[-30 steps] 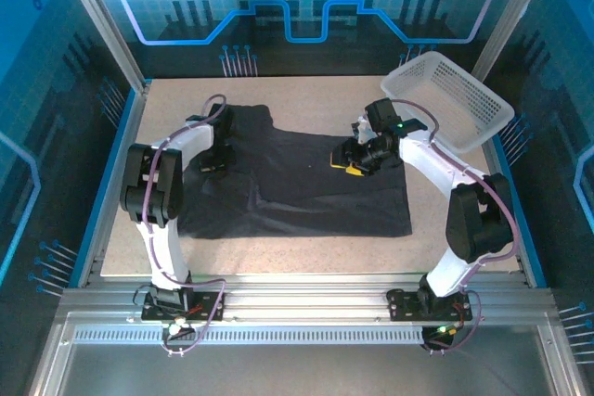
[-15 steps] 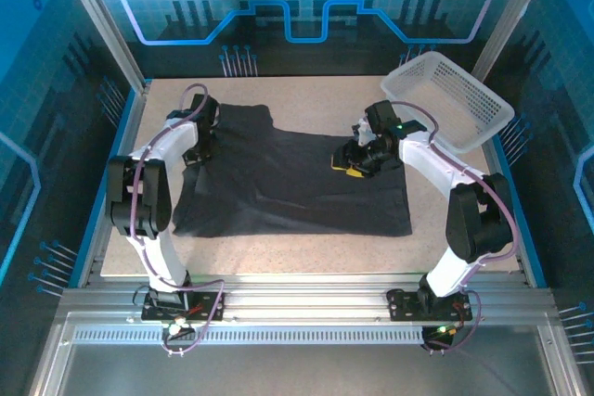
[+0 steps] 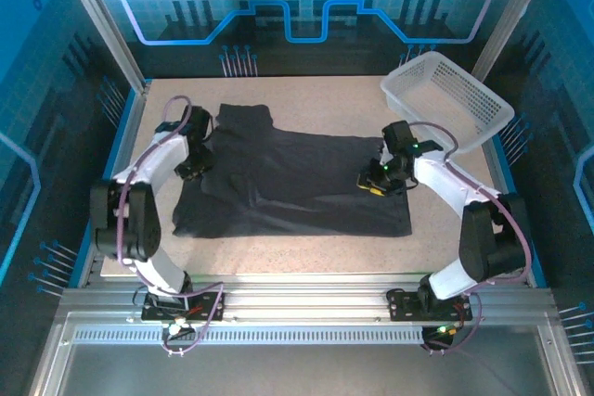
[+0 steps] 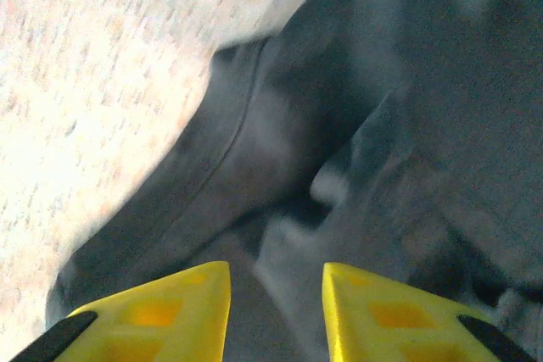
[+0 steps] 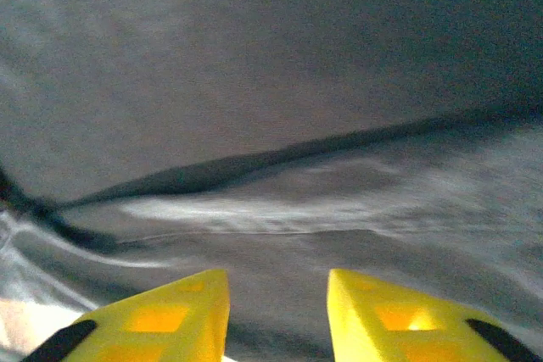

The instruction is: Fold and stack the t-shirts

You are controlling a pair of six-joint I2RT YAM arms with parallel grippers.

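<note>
Top external: left claw (image 3: 191,168) and right claw (image 3: 370,186) both parted over rumpled t-shirt (image 3: 297,187). Risk: a shallow pinch slips, bunched cloth skews the fold.

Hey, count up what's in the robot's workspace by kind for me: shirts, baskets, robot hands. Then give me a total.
T-shirts: 1, the dark t-shirt
Baskets: 1, the white mesh basket
Hands: 2, the left hand and the right hand
Total: 4
</note>
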